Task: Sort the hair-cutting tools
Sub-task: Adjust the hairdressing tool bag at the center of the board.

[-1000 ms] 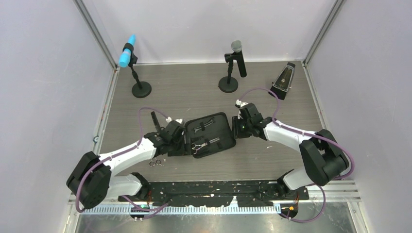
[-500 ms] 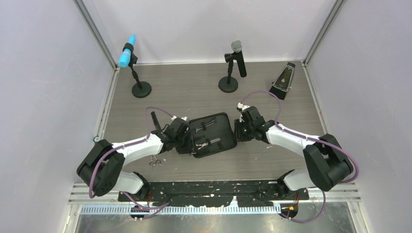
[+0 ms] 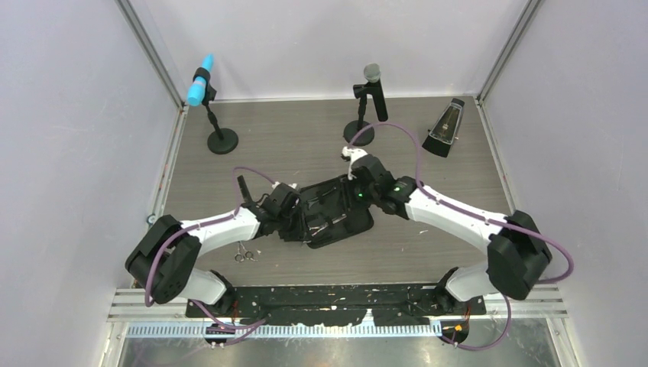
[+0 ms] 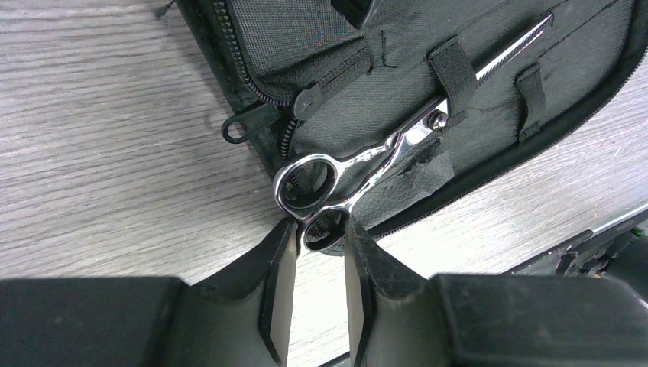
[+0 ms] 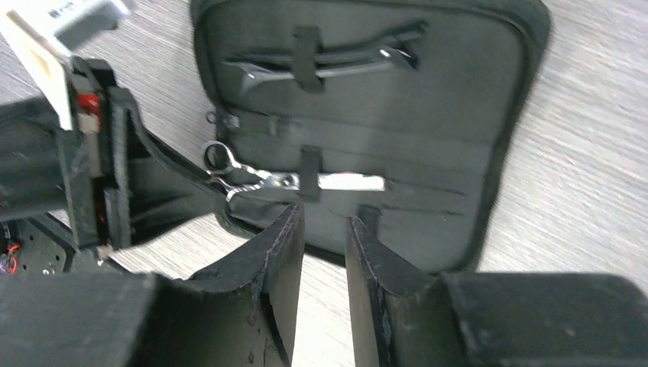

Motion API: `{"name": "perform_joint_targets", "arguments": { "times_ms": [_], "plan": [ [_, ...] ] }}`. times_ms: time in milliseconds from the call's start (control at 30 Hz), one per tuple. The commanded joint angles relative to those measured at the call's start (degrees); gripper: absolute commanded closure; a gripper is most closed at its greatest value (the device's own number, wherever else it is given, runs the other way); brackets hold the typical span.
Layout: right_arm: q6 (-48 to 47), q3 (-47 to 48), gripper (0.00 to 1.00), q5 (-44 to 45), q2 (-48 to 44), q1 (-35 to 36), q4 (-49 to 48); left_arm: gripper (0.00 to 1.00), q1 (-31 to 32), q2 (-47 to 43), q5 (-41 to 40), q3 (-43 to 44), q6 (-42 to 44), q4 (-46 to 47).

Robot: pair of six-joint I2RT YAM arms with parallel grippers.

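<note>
Two pairs of silver scissors were in play. The strapped scissors (image 4: 386,145) sat in the open black zip case (image 4: 581,69) at mid-worktop. Their bright blades were tucked under black elastic loops, and their two finger rings hung out over the case's zip edge towards the grey wood-grain worktop (image 4: 99,153). The loose scissors (image 3: 244,254), small and shiny, lay on the worktop just near-left of the case, beside the left arm. In the case's other row, a thin silver-and-black tool (image 5: 328,65) lay under a single strap, too blurred to name.

Left claw (image 4: 319,225) was right at the strapped scissors, its fingers only a narrow gap apart. The outer finger ring sat squarely between the tips. One pad looked to be against the ring, but whether both had truly clamped it, I could not tell.

Right claw (image 5: 325,222) hung over the far side of the case in the top view. Its fingers stood a slim gap apart too, with nothing between them but case fabric showing through. Whether the tips touched the case could not be told.

Far back stood a blue-headed microphone (image 3: 200,82) on the left and a black microphone (image 3: 372,88) nearer the middle. A dark metronome (image 3: 447,126) stood to the right, and all three were well apart from the case.
</note>
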State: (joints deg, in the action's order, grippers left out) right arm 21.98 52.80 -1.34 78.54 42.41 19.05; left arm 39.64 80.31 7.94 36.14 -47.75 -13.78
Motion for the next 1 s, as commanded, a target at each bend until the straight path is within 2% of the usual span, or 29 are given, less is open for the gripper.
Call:
{"name": "perform_joint_targets", "arguments": {
  "times_ms": [0, 367, 967],
  "plan": [
    [1.26, 7.3, 0.65, 5.12, 7.3, 4.73, 4.47, 0.77, -0.09, 1.23, -0.02, 1.87, 0.84, -1.1],
    [0.9, 15.34, 0.66, 7.76, 20.62, 9.37, 7.13, 0.75, -0.08, 1.69, 0.95, 2.53, 1.6, -1.6],
    [0.35, 16.58, 0.7, 7.21, 27.82, 10.21, 7.82, 0.69, -0.08, 1.57, 1.2, 3.63, 2.04, -2.49]
  ]
}}
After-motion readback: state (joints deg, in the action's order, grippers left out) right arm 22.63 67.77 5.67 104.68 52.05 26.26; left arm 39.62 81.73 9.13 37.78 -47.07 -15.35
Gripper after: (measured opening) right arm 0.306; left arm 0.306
